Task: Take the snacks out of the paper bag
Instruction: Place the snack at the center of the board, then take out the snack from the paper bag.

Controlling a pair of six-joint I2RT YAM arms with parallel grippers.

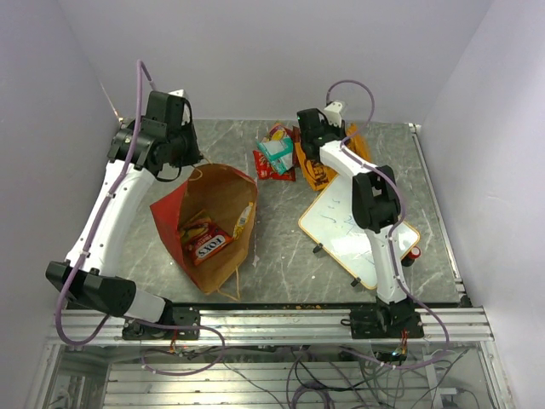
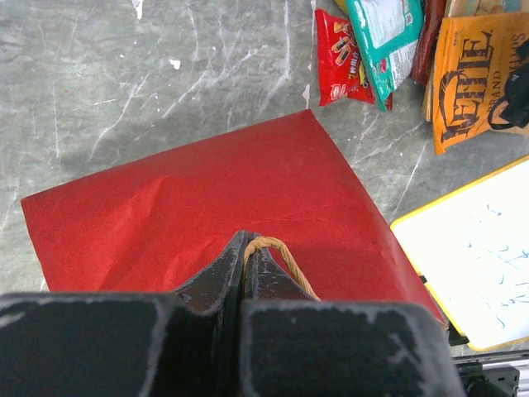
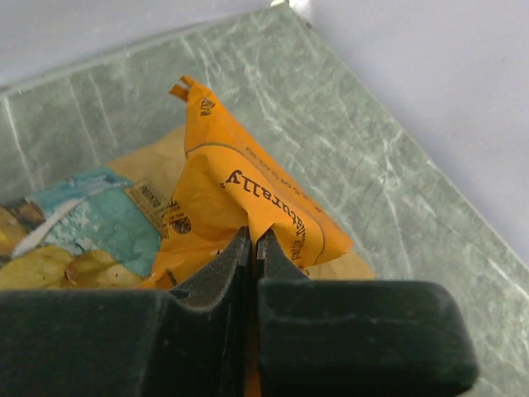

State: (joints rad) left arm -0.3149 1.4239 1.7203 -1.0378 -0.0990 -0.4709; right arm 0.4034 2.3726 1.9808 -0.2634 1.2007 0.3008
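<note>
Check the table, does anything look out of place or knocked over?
The paper bag lies slumped over, mouth gaping, packets still inside; the left gripper pinches its string handle. The whiteboard sits crooked beside it.

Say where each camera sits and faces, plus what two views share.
Top external: above and behind, looking down on the table; left arm and right arm show.
Left wrist: looks down past the left gripper, shut on the string handle of the paper bag.
Right wrist: looks past the right gripper, shut on an orange chip bag, toward the wall.
Shared: top and left wrist show the whiteboard.
</note>
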